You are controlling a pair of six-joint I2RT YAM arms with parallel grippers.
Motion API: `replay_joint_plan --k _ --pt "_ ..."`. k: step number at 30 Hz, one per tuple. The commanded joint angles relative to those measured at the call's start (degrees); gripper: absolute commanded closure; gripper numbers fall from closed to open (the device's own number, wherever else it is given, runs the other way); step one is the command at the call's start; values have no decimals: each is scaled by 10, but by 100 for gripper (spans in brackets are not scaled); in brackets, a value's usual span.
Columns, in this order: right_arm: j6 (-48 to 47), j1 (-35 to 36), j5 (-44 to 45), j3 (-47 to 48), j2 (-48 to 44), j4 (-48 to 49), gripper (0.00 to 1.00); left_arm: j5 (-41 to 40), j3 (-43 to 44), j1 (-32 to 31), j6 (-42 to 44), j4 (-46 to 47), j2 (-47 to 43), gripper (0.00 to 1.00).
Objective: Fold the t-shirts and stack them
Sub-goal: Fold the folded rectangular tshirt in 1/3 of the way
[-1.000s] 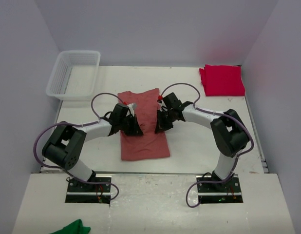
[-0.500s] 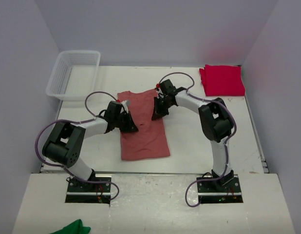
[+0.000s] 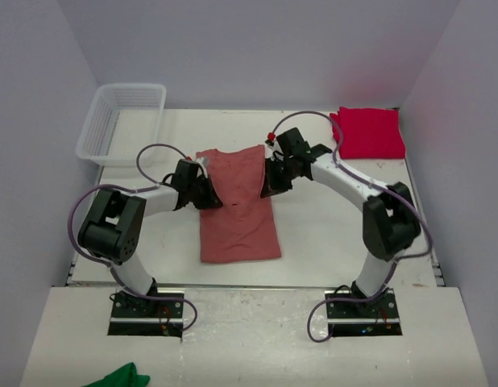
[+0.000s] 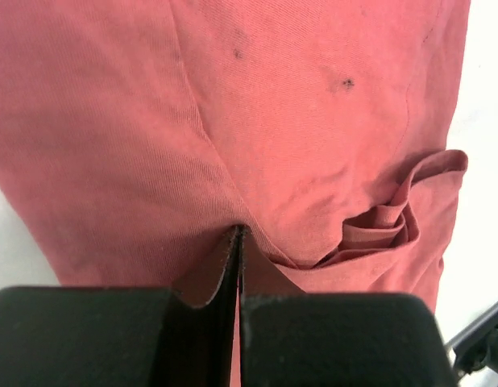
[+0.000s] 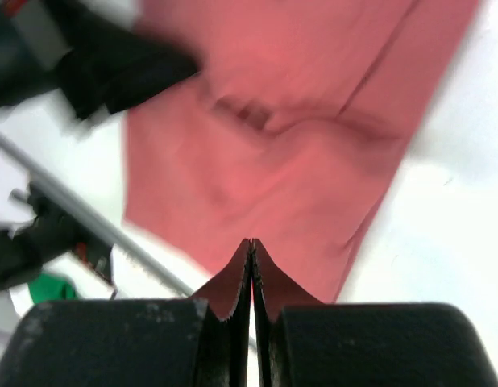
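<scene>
At the bottom left of the overhead view, a scrap of green cloth (image 3: 124,376) lies on the near ledge, just left of the two arm bases. Beyond them, in the middle of the white table (image 3: 329,234), the dusty salmon-red t-shirt (image 3: 237,222) lies flat as a long strip running away from the arms. The left gripper (image 3: 210,199) is shut and empty, pressing on the shirt just in from its left edge, and its wrist view shows salmon fabric beneath the closed fingers. The right gripper (image 3: 269,187) is likewise shut and empty, but moving above the shirt's right edge, opposite the left. Farther back, the crimson t-shirt (image 3: 367,133) sits folded in the upper right corner. A white plastic basket (image 3: 124,121) stands in the upper left.
</scene>
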Motion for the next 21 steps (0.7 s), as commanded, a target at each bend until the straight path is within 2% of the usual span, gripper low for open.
replay_joint_plan --k 1,6,11,15,21 --pt "-7 33 -25 -75 -156 15 100 -19 31 2 32 38 32 100" --pt "-1 72 -29 -178 -191 58 100 -31 24 2 37 69 8 100" --pt "13 85 -69 -206 -139 131 100 -43 -12 -11 24 74 -111 100" --pt "5 86 -88 -157 -58 145 100 -71 -29 -41 22 38 -230 100" --pt "3 86 -126 -65 25 138 100 -64 -67 -57 -11 -16 -306 100"
